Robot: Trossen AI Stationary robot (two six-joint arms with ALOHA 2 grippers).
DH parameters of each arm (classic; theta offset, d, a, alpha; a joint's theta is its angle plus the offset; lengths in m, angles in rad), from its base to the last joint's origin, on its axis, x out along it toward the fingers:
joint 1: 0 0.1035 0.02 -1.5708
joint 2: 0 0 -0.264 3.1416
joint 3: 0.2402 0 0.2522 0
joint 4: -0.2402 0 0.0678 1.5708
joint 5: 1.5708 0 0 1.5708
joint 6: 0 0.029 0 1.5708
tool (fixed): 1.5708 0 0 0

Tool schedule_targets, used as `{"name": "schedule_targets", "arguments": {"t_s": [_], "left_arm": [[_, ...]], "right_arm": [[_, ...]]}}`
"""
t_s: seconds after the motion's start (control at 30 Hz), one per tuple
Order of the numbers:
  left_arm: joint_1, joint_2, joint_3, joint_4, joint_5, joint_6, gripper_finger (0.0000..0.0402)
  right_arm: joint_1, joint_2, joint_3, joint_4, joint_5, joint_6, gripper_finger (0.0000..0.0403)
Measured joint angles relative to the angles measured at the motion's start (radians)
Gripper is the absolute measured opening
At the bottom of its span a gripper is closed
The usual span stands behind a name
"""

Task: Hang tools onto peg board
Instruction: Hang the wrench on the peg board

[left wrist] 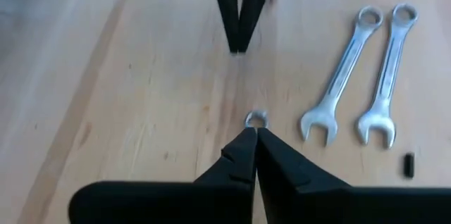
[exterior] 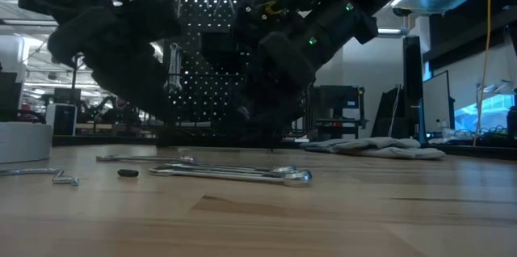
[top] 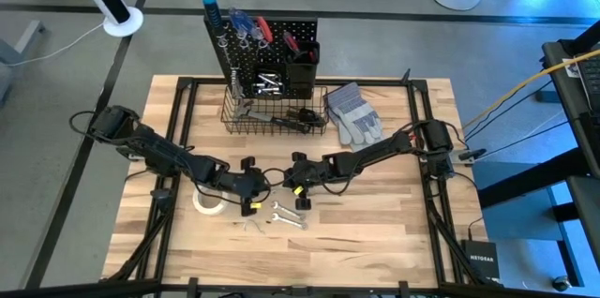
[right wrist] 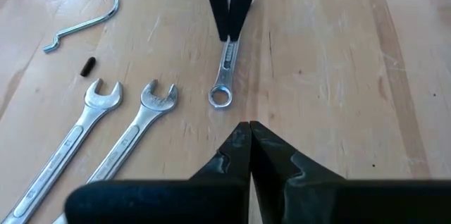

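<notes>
Near the front edge of the table (top: 375, 242) you see two silver wrenches (top: 289, 216) lying flat, side by side. Just beside them lie a loose silver hook (right wrist: 84, 13) and a tiny black bit (right wrist: 87, 66). A white tape roll (top: 208, 202) sits toward the front left corner.

A little farther in, your two arms meet nose to nose over the middle of the table. The left gripper (left wrist: 251, 134) has its claw pressed together, empty, above one end of a small silver wrench (right wrist: 225, 76). You can see the wrench's ring end poking out past its tips. The right gripper (right wrist: 248, 127) has its claw pressed together too, with nothing in it, just beside that ring end.

Farther back, grey gloves (top: 353, 113) lie near the back edge. The black peg board (top: 262, 50) stands upright at the back edge, with screwdrivers and pliers already on it. The wire basket (top: 272, 115) at its foot holds more tools.
</notes>
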Motion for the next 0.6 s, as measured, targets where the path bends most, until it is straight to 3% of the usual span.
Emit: {"name": "schedule_targets", "arguments": {"t_s": [0.13, 0.4, 0.6], "left_arm": [[0.003, 0.027, 0.000, 0.059, 0.000, 0.030, 0.0023], [0.012, 0.130, 0.002, 0.080, 0.039, 0.075, 0.0122], [0.040, 0.193, 0.006, 0.082, 0.045, 0.074, 0.0146]], "right_arm": [[0.000, -0.001, 0.001, -0.001, 0.000, 0.002, 0.0010], [0.000, -0.001, 0.001, -0.005, 0.000, 0.002, 0.0010], [0.000, -0.002, 0.002, -0.004, 0.000, 0.003, 0.0010]]}}
